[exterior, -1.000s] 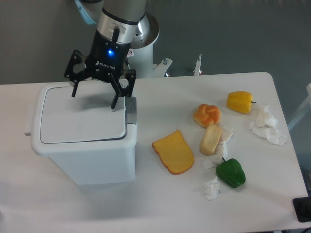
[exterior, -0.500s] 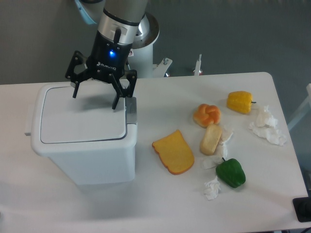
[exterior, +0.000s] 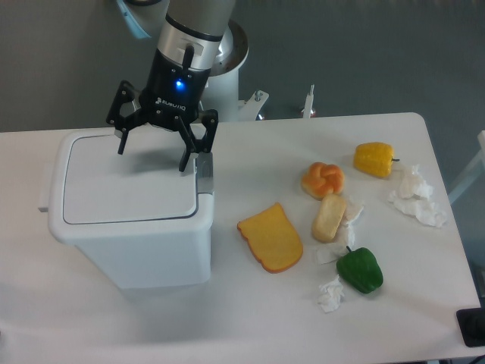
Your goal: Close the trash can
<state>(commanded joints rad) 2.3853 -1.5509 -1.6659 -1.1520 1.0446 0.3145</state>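
Note:
The large white trash can [exterior: 132, 243] stands at the left of the table. Its flat white lid [exterior: 125, 182] lies down flush on the rim. A grey latch tab [exterior: 204, 173] sits on its right edge. My gripper [exterior: 151, 160] hovers just above the far part of the lid. Its fingers [exterior: 184, 161] are spread wide apart and hold nothing.
To the right of the can lie a yellow bread slice [exterior: 271, 238], a bread roll [exterior: 329, 218], an orange bun [exterior: 323, 180], a yellow pepper [exterior: 374, 159], a green pepper [exterior: 360, 270] and crumpled tissues [exterior: 415, 196]. The robot base [exterior: 227, 76] stands behind.
My gripper has shifted slightly to the right above the lid. The lid and can have not moved.

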